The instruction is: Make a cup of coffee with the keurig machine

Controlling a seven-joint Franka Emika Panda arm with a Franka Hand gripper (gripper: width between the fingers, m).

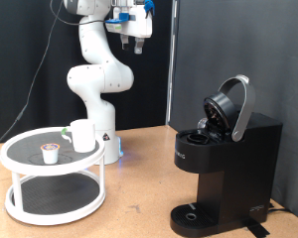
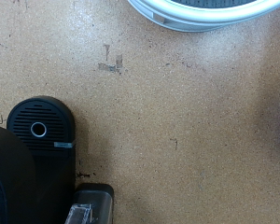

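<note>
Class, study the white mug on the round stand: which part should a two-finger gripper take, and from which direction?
Probably the rim wall of the cup, from above: it stands upright and open-topped on the white stand, with the gripper high overhead.

We count one robot arm (image 1: 97, 69), white and jointed, carrying one gripper (image 1: 137, 42) at its upper end. We count one keurig machine (image 1: 226, 164), black, with one domed lid (image 1: 231, 105) hinged up and one round drip tray (image 1: 197, 214) at its base. We count one round white stand (image 1: 53, 174) with two tiers. On its upper tier we count one white cup (image 1: 82, 135) and one small brown-topped coffee pod (image 1: 51, 153). All of these sit on one wooden table (image 1: 139, 169). In the wrist view we again count one machine and one stand rim.
</note>
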